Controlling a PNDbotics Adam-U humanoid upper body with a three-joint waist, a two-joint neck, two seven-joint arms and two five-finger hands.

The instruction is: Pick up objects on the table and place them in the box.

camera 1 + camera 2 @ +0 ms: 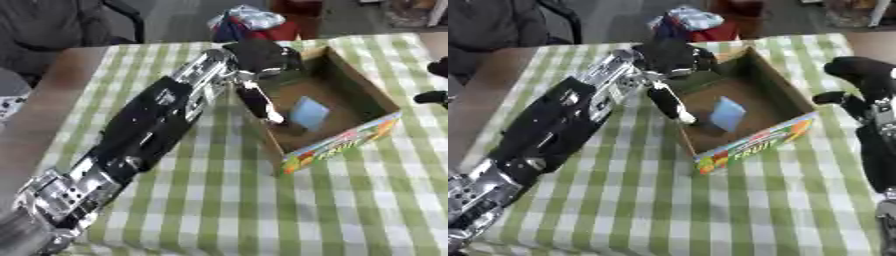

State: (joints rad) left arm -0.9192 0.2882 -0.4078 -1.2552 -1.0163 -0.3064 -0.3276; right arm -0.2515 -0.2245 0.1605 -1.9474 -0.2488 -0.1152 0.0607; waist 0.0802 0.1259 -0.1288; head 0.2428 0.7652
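left eye view: left hand [262, 65] over box [372, 102] containing blue object [308, 113].

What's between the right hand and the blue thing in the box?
The box's right wall stands between the right hand and the light blue piece, then bare box floor. The right eye view shows it best.

Green-checked tablecloth [262, 210] — grey floor [175, 20] beyond, black chair [127, 15] at left.
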